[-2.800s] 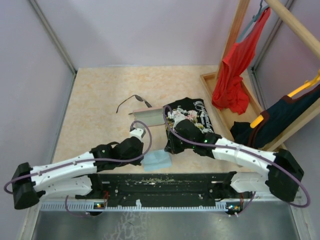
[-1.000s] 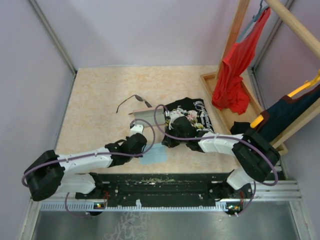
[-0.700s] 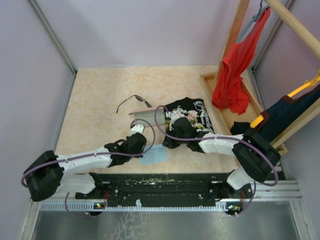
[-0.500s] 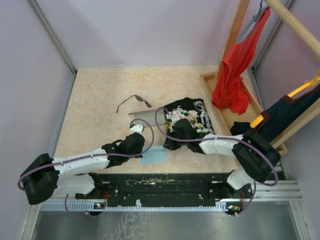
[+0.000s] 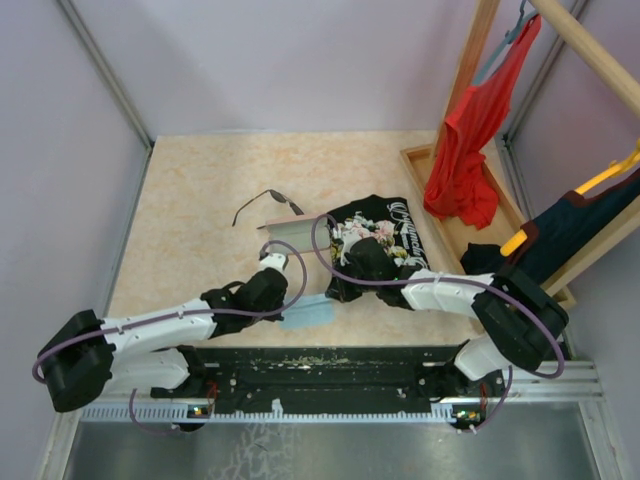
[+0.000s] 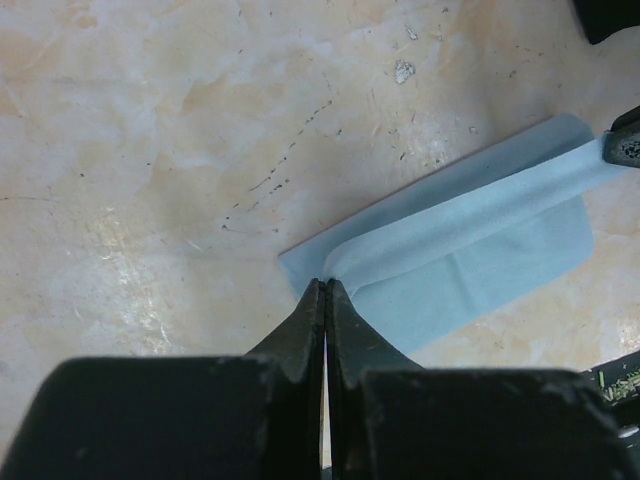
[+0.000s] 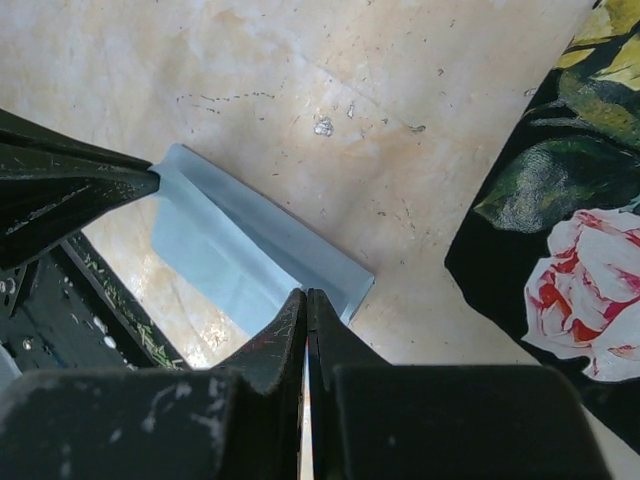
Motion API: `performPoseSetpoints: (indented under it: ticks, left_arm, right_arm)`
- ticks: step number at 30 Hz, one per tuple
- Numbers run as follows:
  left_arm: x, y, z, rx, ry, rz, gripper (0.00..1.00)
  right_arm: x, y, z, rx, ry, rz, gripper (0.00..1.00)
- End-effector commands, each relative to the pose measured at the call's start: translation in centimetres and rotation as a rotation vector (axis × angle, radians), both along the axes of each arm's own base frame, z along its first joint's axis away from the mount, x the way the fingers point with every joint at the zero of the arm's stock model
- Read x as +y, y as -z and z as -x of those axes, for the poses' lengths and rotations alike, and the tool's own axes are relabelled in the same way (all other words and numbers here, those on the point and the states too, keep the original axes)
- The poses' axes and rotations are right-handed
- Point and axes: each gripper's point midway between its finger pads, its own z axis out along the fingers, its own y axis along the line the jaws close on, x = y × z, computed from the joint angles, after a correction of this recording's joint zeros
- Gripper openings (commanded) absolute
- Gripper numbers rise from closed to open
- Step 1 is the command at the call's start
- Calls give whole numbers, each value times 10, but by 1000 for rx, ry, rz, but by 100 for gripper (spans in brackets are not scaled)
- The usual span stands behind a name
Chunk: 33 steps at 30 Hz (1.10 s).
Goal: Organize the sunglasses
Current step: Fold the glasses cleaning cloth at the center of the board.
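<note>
My beige marbled tabletop (image 5: 190, 220) carries a folded light-blue cloth (image 6: 470, 250) at the tips of the left gripper (image 6: 325, 290) and right gripper (image 7: 305, 298), a black floral shirt (image 5: 390, 235) just beyond the right one, and sunglasses (image 5: 268, 203) and a pale case (image 5: 290, 232) farther beyond the left.

L gripper (image 6: 325, 290) clamped tight; R gripper (image 7: 305, 298) likewise; both angled inward.

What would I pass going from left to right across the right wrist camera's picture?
left arm's fingers, closed on a corner of the cloth → light-blue cloth → black shirt printed with roses
</note>
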Motion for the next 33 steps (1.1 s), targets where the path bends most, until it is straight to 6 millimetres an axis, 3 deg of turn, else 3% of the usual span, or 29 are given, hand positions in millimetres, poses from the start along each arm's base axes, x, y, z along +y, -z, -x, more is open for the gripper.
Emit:
performPoseSetpoints:
  ticks: [1, 19, 26, 33]
  left_arm:
    - [3, 3, 6, 22, -5, 4, 0]
    - [0, 4, 18, 52, 37, 57, 0]
    - [-1, 3, 21, 66, 33, 68, 28]
    - [0, -4, 26, 68, 25, 118, 36]
  right_arm:
    - [6, -12, 5, -18, -20, -32, 0]
    - [4, 7, 8, 1, -13, 31, 0]
    - [4, 11, 9, 9, -17, 37, 0]
    - [5, 11, 16, 17, -45, 30, 0]
